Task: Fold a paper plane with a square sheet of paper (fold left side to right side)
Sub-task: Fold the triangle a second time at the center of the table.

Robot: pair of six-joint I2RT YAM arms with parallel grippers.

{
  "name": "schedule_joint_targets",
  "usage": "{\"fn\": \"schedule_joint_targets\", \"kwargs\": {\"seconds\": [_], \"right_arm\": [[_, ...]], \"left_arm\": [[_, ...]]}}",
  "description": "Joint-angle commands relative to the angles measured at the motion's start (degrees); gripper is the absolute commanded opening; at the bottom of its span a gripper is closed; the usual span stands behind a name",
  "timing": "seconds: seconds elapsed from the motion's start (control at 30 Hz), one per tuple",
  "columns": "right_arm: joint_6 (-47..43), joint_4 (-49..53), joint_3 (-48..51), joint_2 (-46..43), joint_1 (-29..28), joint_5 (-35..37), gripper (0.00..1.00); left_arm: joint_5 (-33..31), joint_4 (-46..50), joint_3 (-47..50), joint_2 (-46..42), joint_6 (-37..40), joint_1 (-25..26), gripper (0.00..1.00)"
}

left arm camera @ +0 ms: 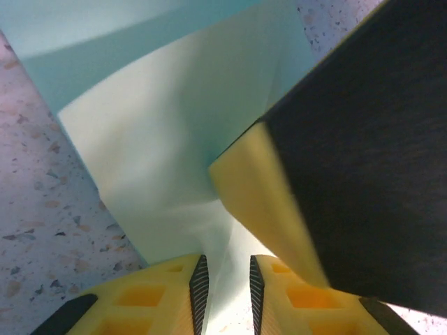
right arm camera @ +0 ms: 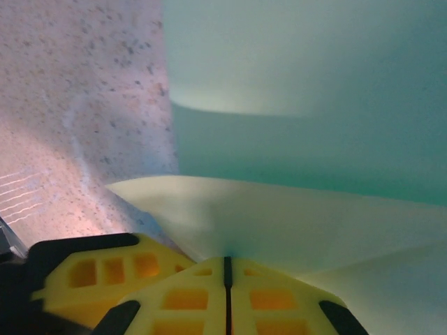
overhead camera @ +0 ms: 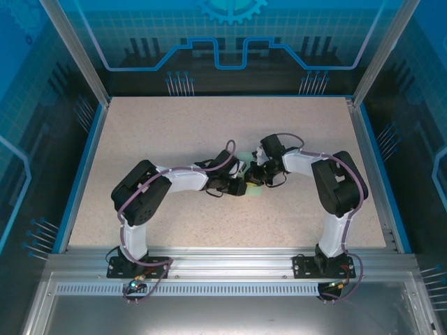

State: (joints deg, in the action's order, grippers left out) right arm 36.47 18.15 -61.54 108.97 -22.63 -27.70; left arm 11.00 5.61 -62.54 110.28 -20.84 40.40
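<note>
Yellow right end effector [right arm camera: 227, 262] pinches smooth mint paper [right arm camera: 314, 209]; left end effector [left arm camera: 225, 279] slightly apart.

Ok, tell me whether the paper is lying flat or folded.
Bent, not flat: the paper curves up into the right fingers, shut on its edge.

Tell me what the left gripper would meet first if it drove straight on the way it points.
The left gripper would first meet the thin pale mint-green sheet of paper directly ahead of its fingers. The right gripper's yellow finger sits just right of that line; depth unclear.
</note>
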Motion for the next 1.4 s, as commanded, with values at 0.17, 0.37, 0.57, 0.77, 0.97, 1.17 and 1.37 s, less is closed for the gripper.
{"fn": "schedule_joint_targets", "kwargs": {"seconds": [0.17,0.37,0.57,0.77,0.97,1.17,1.37], "right_arm": [[-0.7,3.4,-1.9,3.7,-0.8,2.5,0.08],[-3.2,6.0,-3.3,4.1,1.1,6.6,0.08],[-5.1,8.0,-5.7,4.8,3.9,8.0,0.09],[-6.6,10.3,-8.4,6.3,6.9,9.2,0.09],[-7.7,11.0,-9.7,6.7,8.7,9.0,0.1],[-8.6,12.0,-11.4,8.2,10.2,9.2,0.09],[-9.1,12.6,-12.1,9.0,10.5,9.3,0.1]], "left_arm": [[-3.3,6.7,0.8,4.1,0.6,1.1,0.27],[-3.7,6.8,1.3,4.4,0.7,1.1,0.26],[-3.6,6.2,2.1,4.8,0.5,1.1,0.25],[-3.4,5.8,2.3,4.7,0.6,1.1,0.25],[-3.4,5.7,2.3,4.7,0.7,1.1,0.25],[-3.3,5.6,2.4,4.4,0.6,1.1,0.25],[-2.9,5.6,2.0,3.5,0.7,1.1,0.25]]}}
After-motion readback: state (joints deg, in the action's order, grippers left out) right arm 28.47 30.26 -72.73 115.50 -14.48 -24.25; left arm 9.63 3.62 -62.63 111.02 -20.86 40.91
